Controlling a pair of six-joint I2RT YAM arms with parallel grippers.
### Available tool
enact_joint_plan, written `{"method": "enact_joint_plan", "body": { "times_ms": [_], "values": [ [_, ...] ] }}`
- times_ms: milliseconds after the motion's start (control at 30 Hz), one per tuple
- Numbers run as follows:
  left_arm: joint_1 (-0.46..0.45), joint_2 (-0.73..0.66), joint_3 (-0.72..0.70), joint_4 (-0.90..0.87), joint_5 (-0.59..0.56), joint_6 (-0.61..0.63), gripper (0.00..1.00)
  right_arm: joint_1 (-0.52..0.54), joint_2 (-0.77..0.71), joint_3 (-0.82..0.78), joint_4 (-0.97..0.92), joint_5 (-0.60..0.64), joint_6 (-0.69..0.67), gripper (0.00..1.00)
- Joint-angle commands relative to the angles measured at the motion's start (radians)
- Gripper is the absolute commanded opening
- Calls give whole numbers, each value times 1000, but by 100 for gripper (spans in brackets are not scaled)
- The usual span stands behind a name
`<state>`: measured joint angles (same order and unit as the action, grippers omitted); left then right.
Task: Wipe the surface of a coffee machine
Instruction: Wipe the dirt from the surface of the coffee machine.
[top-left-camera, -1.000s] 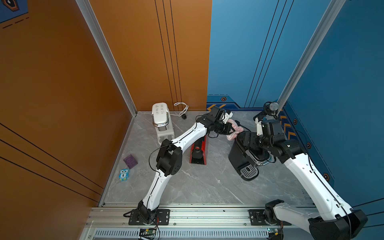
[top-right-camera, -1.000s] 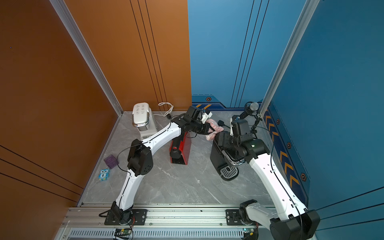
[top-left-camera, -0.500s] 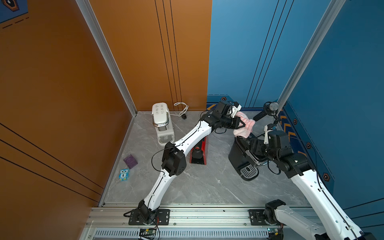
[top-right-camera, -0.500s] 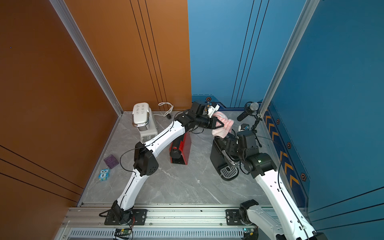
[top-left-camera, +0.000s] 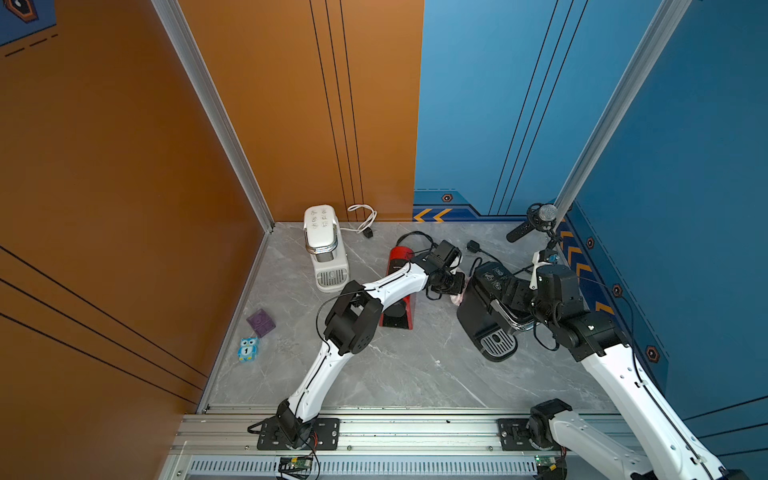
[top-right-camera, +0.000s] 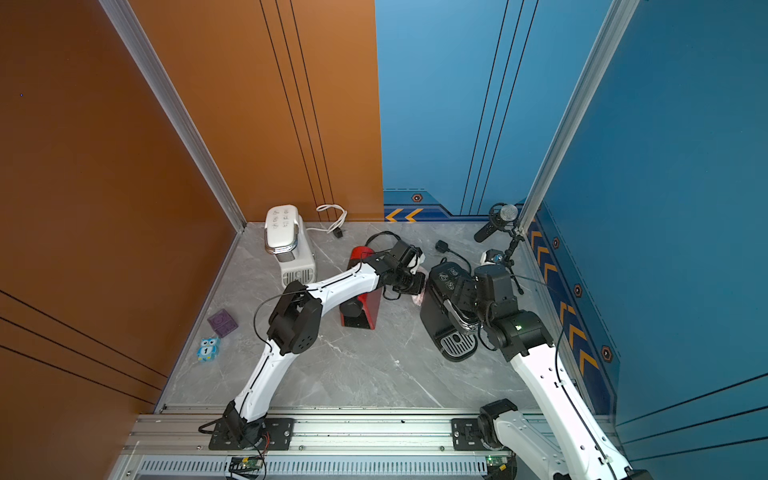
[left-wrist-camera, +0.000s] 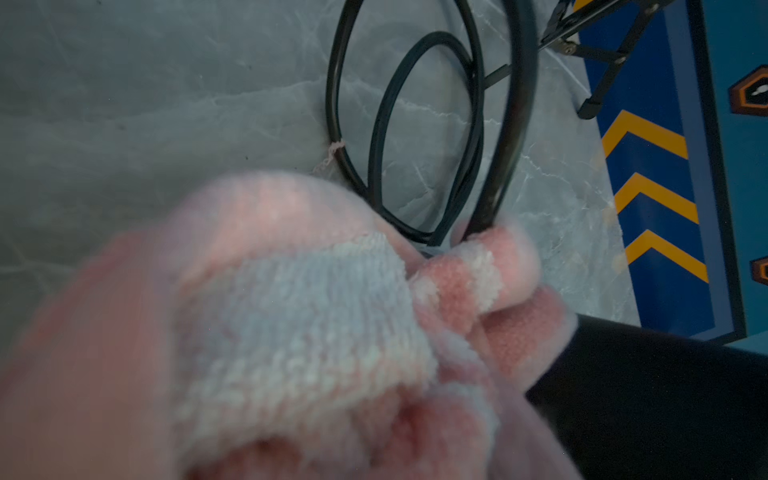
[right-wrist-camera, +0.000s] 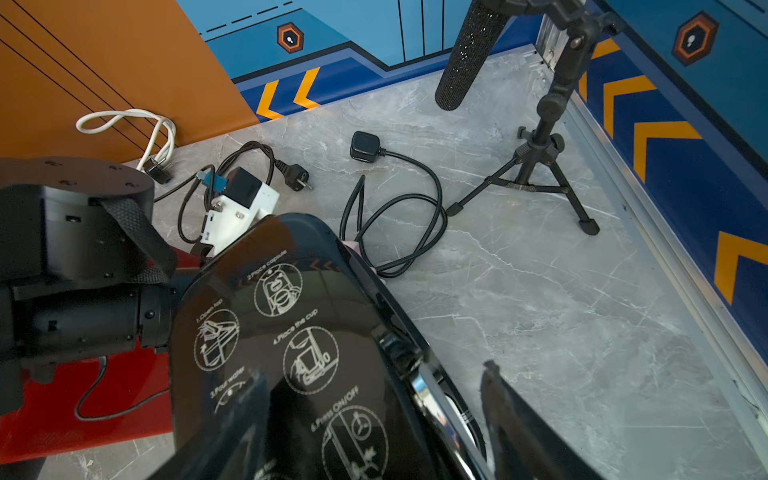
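Orange and blue walls box in a grey marble tabletop (top-left-camera: 395, 374) that carries three coffee machines. Both arms meet at the black machine (top-left-camera: 478, 309). The red machine (top-left-camera: 397, 320) sits under the left forearm, behind that hand's wrist, and the white machine (top-left-camera: 324, 249) stands well beyond it on the same side.

The black machine's long axis runs from its drip tray, on the side of the right arm's base, to its back by the coiled cords. The right hand (top-left-camera: 505, 293) sits over the machine's top, jaws wide astride the chrome-edged side. Whether they pinch it I cannot tell.

The left hand (top-left-camera: 453, 286) is clamped on the pink cloth (left-wrist-camera: 311, 324). The machine's side wall lies straight ahead of its fingertips, and the cloth is touching it or just beside it. The left hand is therefore the nearer one to that wall. My judgement is that the coming stroke should run along the long axis, crosswise to where the fingers point.

Count:
- two arms
- three machines
- one cloth
- three cords
- one microphone (top-left-camera: 536, 220) on a tripod
- one purple block (top-left-camera: 261, 323)
- one owl cube (top-left-camera: 248, 349)
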<state>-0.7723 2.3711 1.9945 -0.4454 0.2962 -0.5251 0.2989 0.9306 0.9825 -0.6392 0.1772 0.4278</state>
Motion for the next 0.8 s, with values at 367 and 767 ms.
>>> {"method": "enact_joint_plan", "body": {
  "times_ms": [367,767],
  "values": [
    [33,-236,41,-27,67,-28,0,-1,19,-47,-132,-40,22,82],
    [-21,-285,-23,-26,71,14,0,-8,25,-38,-132,-39,25,83]
  ]
}}
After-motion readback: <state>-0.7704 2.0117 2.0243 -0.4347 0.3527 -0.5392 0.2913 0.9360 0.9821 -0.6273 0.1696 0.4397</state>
